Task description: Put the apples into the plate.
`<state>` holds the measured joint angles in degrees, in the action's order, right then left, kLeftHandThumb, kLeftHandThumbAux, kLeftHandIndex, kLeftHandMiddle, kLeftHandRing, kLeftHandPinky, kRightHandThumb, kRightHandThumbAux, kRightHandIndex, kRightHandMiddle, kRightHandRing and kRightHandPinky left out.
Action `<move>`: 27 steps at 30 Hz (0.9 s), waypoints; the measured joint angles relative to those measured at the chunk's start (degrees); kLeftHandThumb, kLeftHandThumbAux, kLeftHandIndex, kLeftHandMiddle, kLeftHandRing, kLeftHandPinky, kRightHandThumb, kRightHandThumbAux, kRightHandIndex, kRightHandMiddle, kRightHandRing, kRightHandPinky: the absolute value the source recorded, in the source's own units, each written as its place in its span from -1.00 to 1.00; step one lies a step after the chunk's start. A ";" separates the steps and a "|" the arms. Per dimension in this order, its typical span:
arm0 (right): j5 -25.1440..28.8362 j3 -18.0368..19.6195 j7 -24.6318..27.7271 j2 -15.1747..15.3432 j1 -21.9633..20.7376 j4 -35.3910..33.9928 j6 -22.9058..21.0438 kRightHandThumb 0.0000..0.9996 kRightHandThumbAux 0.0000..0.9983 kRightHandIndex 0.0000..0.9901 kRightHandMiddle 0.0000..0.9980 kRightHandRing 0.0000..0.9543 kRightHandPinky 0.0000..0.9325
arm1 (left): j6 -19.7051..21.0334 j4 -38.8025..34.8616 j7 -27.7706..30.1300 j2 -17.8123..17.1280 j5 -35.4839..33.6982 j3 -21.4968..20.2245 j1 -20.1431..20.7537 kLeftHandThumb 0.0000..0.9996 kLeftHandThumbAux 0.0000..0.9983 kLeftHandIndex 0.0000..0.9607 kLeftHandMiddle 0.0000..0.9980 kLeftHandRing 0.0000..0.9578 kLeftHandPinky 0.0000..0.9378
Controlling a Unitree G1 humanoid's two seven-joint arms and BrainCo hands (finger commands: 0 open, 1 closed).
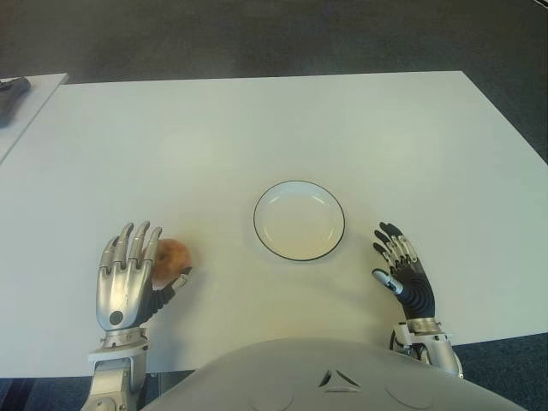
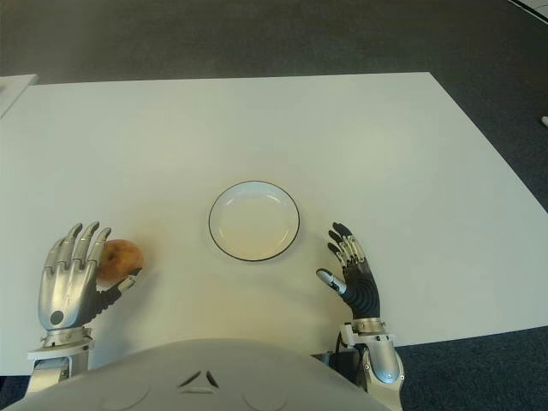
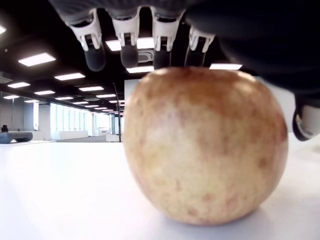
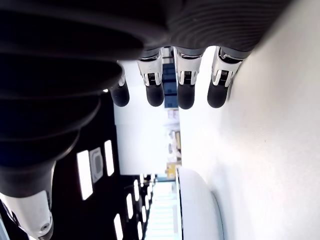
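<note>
One apple (image 1: 172,255) sat on the white counter (image 1: 257,128), well left of the empty plate (image 1: 299,220), with the left robot hand (image 1: 128,278) spread over it, fingers extended above the top and the thumb beside it, not closed on it yet. The right robot hand (image 1: 401,270) showed just right of the plate, fingers relaxed and holding nothing. The apple looked firm, round, smooth-skinned and likely light but prone to roll, so a wrap around its widest middle, thumb opposite fingers, seemed best.

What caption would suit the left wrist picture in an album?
An apple sits on the white table, the left robot hand open above it.
</note>
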<state>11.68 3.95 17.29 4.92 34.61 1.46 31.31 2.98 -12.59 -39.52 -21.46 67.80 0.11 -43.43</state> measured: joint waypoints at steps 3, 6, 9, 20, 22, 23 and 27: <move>0.00 0.12 0.00 0.08 -0.05 0.09 0.00 -0.54 0.32 -0.88 -0.83 -0.83 -0.76 | -0.05 1.37 -0.64 -0.25 -0.58 0.05 0.77 -0.37 -0.28 -0.76 -0.76 -0.82 -0.83; 0.00 0.30 0.00 0.19 -0.18 0.21 0.00 -0.55 0.31 -0.88 -0.84 -0.83 -0.77 | -0.24 2.69 -1.19 -0.39 -1.30 0.30 1.74 -0.37 -0.28 -0.76 -0.77 -0.82 -0.85; 0.00 0.58 -0.01 0.28 -0.40 0.34 0.00 -0.56 0.31 -0.88 -0.84 -0.84 -0.78 | -0.44 3.75 -1.48 -0.52 -1.72 0.52 2.64 -0.37 -0.28 -0.76 -0.78 -0.83 -0.87; -0.27 1.15 -0.21 0.38 -0.72 0.58 0.00 -0.62 0.32 -0.88 -0.85 -0.86 -0.80 | -0.78 6.76 -1.53 -1.45 -3.02 1.76 6.00 -0.38 -0.24 -0.75 -0.78 -0.83 -0.82; -0.39 1.16 -0.25 0.40 -0.72 0.58 0.00 -0.63 0.32 -0.88 -0.86 -0.86 -0.80 | -0.76 7.23 -1.53 -1.58 -3.15 2.20 6.60 -0.37 -0.22 -0.74 -0.79 -0.83 -0.81; -0.44 1.16 -0.28 0.41 -0.72 0.58 0.00 -0.63 0.32 -0.89 -0.86 -0.86 -0.80 | -0.75 7.54 -1.53 -1.65 -3.17 2.49 6.91 -0.36 -0.22 -0.74 -0.79 -0.83 -0.81; -0.53 1.20 -0.42 0.45 -0.72 0.61 0.00 -0.64 0.32 -0.89 -0.86 -0.86 -0.81 | -0.52 8.48 -1.54 -1.79 -3.29 3.15 8.05 -0.35 -0.21 -0.74 -0.79 -0.83 -0.80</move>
<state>11.14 5.15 16.86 5.37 33.89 2.07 31.30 2.45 -4.10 -41.06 -23.25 64.50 3.26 -35.38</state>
